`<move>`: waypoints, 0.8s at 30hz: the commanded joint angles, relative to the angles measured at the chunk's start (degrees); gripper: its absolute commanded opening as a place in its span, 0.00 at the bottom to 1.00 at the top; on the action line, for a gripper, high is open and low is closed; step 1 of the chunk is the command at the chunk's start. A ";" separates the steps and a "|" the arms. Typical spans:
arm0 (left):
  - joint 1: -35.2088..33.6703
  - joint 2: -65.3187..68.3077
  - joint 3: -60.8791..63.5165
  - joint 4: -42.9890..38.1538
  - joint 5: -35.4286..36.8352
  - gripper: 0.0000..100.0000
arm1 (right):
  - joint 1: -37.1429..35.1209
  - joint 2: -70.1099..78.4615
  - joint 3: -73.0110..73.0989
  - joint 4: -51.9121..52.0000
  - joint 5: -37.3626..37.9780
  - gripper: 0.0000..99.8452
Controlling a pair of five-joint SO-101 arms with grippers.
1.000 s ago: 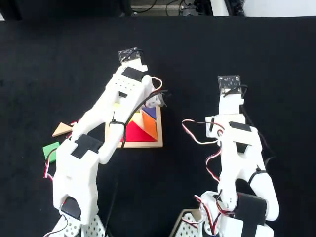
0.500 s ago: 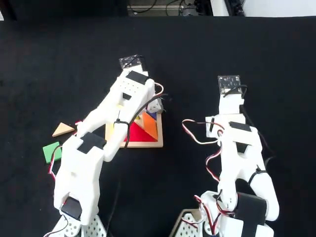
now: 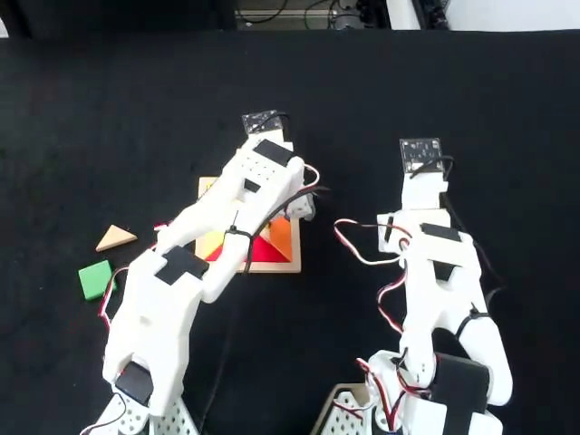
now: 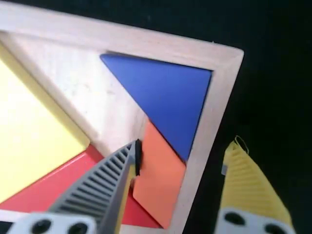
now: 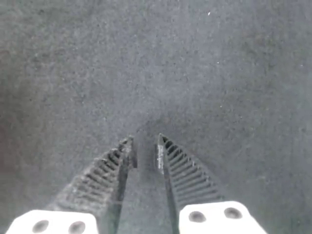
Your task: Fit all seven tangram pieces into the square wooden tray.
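Note:
The square wooden tray (image 3: pixel 272 266) lies mid-table under my left arm. In the left wrist view its corner (image 4: pixel 219 87) holds a blue triangle (image 4: pixel 161 100), an orange piece (image 4: pixel 158 180), a red piece (image 4: pixel 53 187) and a yellow piece (image 4: pixel 29 141), with bare wood between blue and yellow. My left gripper (image 4: pixel 186 146) is open astride the tray's right rim: the grey finger (image 4: pixel 112 185) over the orange piece, the yellow finger (image 4: pixel 248 185) outside the rim. A tan triangle (image 3: pixel 115 237) and a green square (image 3: pixel 94 278) lie left of the tray. My right gripper (image 5: pixel 145 146) is shut and holds nothing.
The right arm (image 3: pixel 426 236) stands to the right of the tray over the black cloth (image 3: pixel 507 136). The left arm (image 3: pixel 208 236) covers much of the tray from above. Cables and equipment lie beyond the far table edge.
My left arm has shifted slightly to the right over the tray, bringing its gripper to the right rim. The right arm has kept still.

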 commanded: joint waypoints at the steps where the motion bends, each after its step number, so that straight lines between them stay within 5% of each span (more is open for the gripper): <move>1: 0.40 -1.85 -3.74 2.99 0.53 0.28 | -0.70 0.22 -2.51 -1.14 0.09 0.08; 7: -0.92 -7.03 -9.80 14.86 -1.93 0.29 | -0.70 0.22 -2.51 -1.14 0.09 0.08; 13: -3.91 -15.03 -18.24 28.66 -21.10 0.28 | -0.70 0.22 -2.42 -1.14 0.09 0.08; 24: -40.31 -35.78 -3.12 29.01 -68.40 0.28 | -0.70 0.22 -2.42 -1.14 0.09 0.08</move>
